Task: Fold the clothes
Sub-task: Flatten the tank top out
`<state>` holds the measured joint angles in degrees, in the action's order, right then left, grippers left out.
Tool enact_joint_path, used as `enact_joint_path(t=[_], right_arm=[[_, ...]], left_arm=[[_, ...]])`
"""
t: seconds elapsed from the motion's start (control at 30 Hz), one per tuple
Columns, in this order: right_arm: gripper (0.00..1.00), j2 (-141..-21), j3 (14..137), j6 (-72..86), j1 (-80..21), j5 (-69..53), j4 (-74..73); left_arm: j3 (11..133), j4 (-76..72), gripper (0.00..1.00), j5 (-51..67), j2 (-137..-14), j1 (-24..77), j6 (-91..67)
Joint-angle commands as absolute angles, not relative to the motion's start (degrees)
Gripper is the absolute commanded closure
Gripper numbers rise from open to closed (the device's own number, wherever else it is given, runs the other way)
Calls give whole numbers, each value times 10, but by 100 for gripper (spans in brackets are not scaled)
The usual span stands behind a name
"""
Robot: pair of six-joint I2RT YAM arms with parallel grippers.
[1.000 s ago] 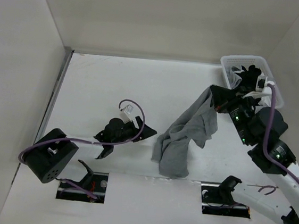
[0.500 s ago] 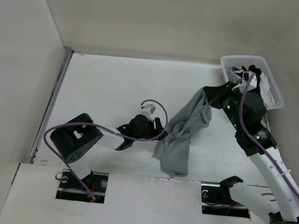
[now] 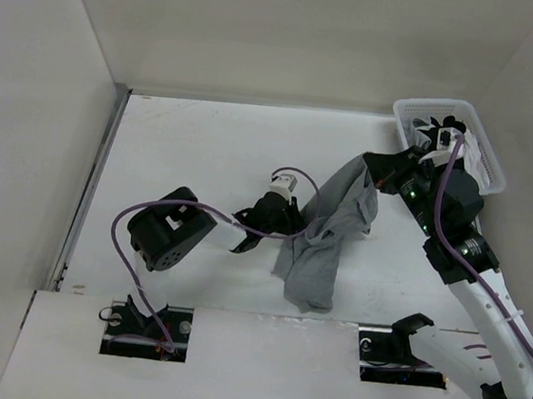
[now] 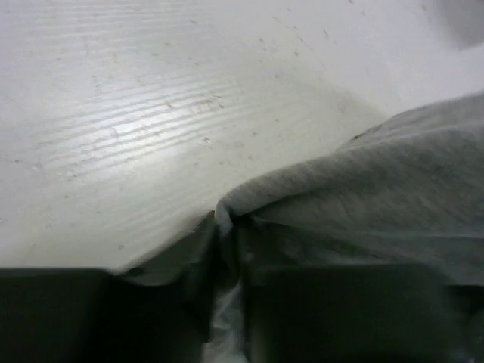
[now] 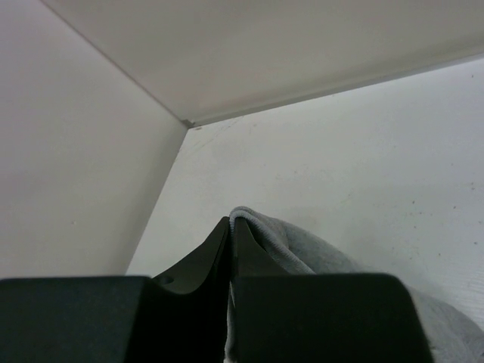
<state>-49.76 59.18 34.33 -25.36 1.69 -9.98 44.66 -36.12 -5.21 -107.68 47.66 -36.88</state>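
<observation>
The clothes (image 3: 325, 234), a light-grey garment, hang from my right gripper (image 3: 377, 166) down to a bunched heap on the white table. That gripper is shut on a ribbed hem of the clothes (image 5: 302, 249), which peeks out at the fingertips of the right gripper (image 5: 231, 227). My left gripper (image 3: 293, 223) is low at the garment's left edge. In the left wrist view a fold of the clothes (image 4: 378, 189) is pinched between the jaws of the left gripper (image 4: 227, 234), which stand nearly together.
A white slatted basket (image 3: 486, 151) with dark items stands at the back right corner, just behind the right arm. Walls rise along the left and back. Two dark slots (image 3: 148, 325) (image 3: 401, 352) lie in the near ledge.
My left arm has swung right to the garment's left edge, and its jaws have closed on the fabric. The right gripper kept its hold and shifted slightly left.
</observation>
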Motion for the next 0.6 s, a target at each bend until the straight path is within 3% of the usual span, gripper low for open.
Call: enact_joint_path(t=[0.0, 0.07, 0.17, 0.3, 0.37, 0.57], right_arm=[[95, -497, 599, 348, -261, 10, -60], [95, -495, 598, 345, -261, 11, -62], [96, -479, 604, 340, -263, 11, -77], [96, -430, 623, 324, -274, 21, -117], [96, -404, 634, 323, -284, 32, -134], [96, -378, 667, 335, -360, 84, -156]], left_arm=[[469, -381, 94, -26, -1069, 458, -365], [459, -359, 100, -46, -1015, 457, -363], [419, -278, 100, -106, -870, 464, -362], [393, -77, 100, -192, -604, 509, -368], [413, 14, 100, -244, -529, 555, -374], [512, 238, 100, -440, -447, 735, -424]])
